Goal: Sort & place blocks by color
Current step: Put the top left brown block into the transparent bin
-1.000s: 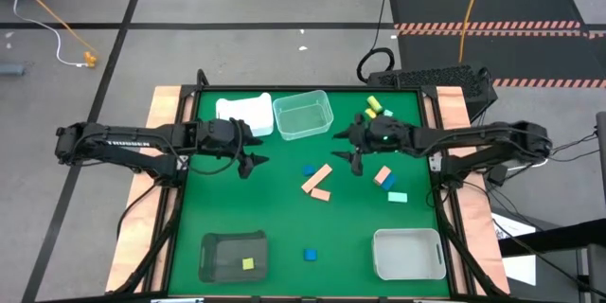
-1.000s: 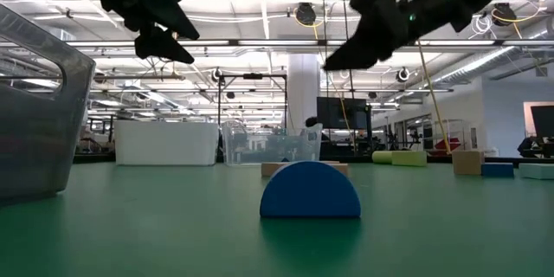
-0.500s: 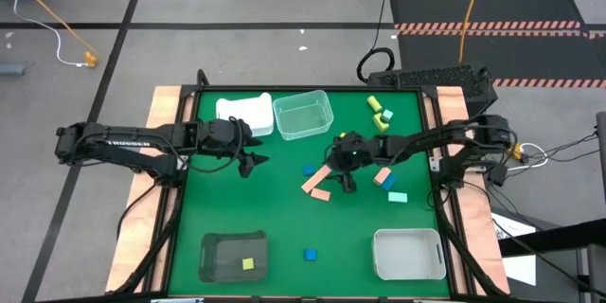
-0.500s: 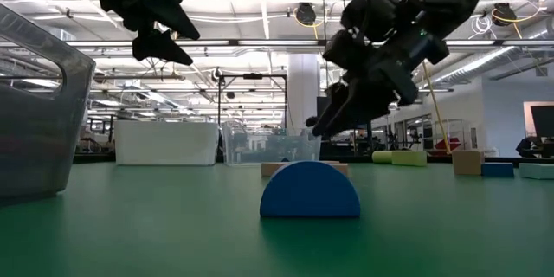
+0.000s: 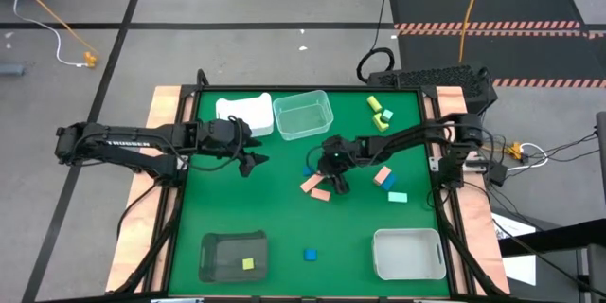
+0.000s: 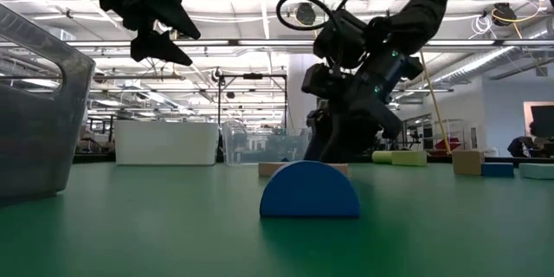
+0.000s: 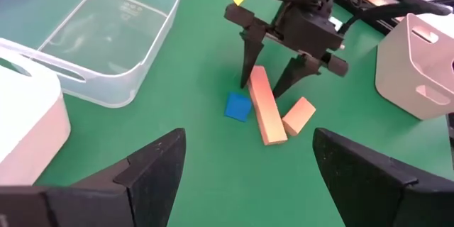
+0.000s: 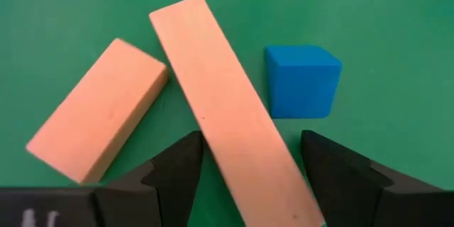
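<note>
We see our right arm stretched from the table's right edge toward its middle, wrist bent steeply down, its right gripper (image 5: 330, 178) low over the surface with fingers spread apart and pointing downward. Our left arm reaches in from the left edge, its left gripper (image 5: 256, 161) raised above the table, fingers parted.

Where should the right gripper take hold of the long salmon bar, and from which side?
From above, across the narrow width near mid-length of the long salmon bar. It lies flat; the right gripper is open astride it. Beware: the blue cube and the short salmon block sit close.
</note>
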Robot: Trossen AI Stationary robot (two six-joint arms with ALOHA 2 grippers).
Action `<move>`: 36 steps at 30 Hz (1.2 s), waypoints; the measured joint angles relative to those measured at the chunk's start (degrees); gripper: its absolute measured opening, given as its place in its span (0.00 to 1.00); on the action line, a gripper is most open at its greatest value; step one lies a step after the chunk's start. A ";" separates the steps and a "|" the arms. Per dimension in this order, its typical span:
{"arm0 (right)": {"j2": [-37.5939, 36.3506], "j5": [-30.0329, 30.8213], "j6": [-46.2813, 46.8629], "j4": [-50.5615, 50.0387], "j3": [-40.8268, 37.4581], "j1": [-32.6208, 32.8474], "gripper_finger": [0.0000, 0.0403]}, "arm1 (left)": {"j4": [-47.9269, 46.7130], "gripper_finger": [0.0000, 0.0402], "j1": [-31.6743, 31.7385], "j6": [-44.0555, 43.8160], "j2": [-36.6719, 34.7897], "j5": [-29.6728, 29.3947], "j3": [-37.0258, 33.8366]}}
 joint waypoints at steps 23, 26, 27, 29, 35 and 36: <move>-15.08 1.01 12.60 -3.67 -0.33 -0.52 0.28 | -0.04 0.77 -0.11 -3.46 0.00 -1.04 0.00; -18.79 7.50 12.41 -3.37 -0.35 -2.28 0.28 | 0.69 0.77 0.06 -2.82 0.00 -3.08 0.00; -19.65 10.01 12.41 -2.15 -0.34 -3.19 0.28 | 0.82 0.77 0.19 -2.78 0.00 -4.09 0.00; -20.59 14.38 12.85 0.35 -0.31 -5.28 0.28 | 1.56 0.77 0.58 -2.78 0.00 -6.03 0.00; -17.83 20.97 21.15 11.54 -0.31 -12.45 0.28 | 2.83 0.77 2.53 -2.73 0.00 -9.11 0.00; -16.99 21.18 23.11 13.18 -0.31 -13.49 0.28 | 2.94 0.77 2.75 -2.75 0.00 -9.39 0.00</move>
